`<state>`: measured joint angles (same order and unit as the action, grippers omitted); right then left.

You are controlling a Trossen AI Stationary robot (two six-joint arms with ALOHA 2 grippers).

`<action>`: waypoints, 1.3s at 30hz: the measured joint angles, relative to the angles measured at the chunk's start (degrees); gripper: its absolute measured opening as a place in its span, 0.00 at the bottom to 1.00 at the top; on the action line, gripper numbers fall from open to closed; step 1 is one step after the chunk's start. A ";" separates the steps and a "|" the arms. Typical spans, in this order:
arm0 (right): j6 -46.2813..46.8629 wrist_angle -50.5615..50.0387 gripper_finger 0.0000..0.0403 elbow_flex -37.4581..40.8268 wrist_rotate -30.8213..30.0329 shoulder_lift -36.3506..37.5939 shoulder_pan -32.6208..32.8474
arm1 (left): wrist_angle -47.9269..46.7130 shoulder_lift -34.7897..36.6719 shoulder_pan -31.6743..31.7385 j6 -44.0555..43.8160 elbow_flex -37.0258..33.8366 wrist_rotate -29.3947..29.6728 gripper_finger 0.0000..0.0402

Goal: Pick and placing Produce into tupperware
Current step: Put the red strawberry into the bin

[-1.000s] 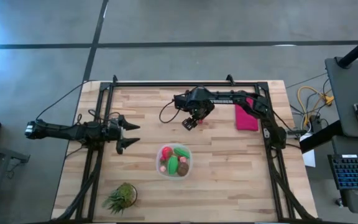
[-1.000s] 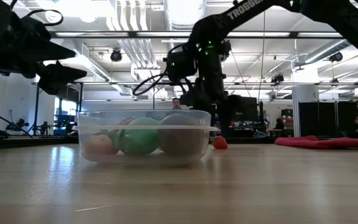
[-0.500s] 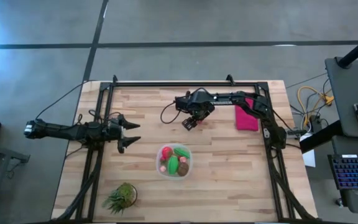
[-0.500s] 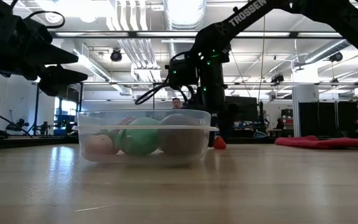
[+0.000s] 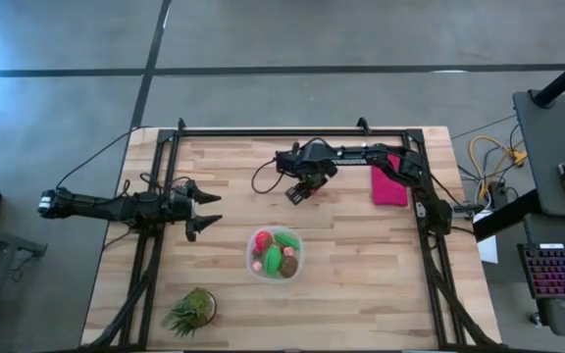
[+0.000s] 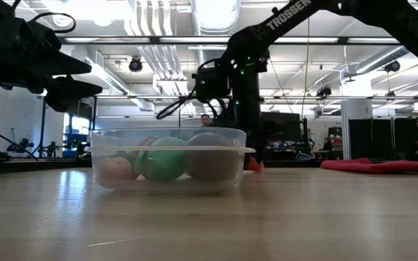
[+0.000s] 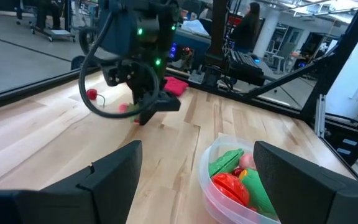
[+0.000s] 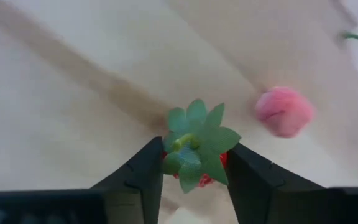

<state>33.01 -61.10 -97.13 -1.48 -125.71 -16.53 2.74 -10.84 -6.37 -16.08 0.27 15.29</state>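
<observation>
My right gripper (image 8: 194,163) points down at the table's far middle (image 5: 295,193), shut on a small red berry with a green leafy cap (image 8: 194,140). A pink-red berry (image 8: 283,111) lies on the wood close by, and another red one (image 7: 91,94) lies farther off. The clear tupperware (image 5: 251,257) stands at the table's middle and holds red, green and brown produce (image 5: 275,255). In the low view the gripper (image 6: 249,161) stands behind the tupperware (image 6: 169,149). My left gripper (image 5: 207,213) waits open above the table's left edge. My right gripper pinches the berry's red body (image 8: 205,180) between its two fingers (image 8: 145,171), just under the leafy cap. The fingers come from above, pointing down. The berry stands cap up; whether its underside is on the wood is hidden.
A flat red cloth (image 5: 388,185) lies at the far right. A spiky green potted plant (image 5: 190,310) stands at the near left. Bare wood shows on both sides of the tupperware. People and desks show in the room beyond the table.
My right gripper has come down a little over the red berry behind the tupperware; the berry, plain beside the fingers a second ago, is now partly covered by them. The left arm has kept still.
</observation>
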 joint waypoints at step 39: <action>-10.68 3.50 0.64 -26.66 8.34 -3.87 -0.28 | 0.07 0.02 -0.02 -0.02 0.00 -0.07 0.73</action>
<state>22.33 -57.60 -123.80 6.86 -129.58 -16.81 2.81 -10.81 -6.39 -16.10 0.27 15.22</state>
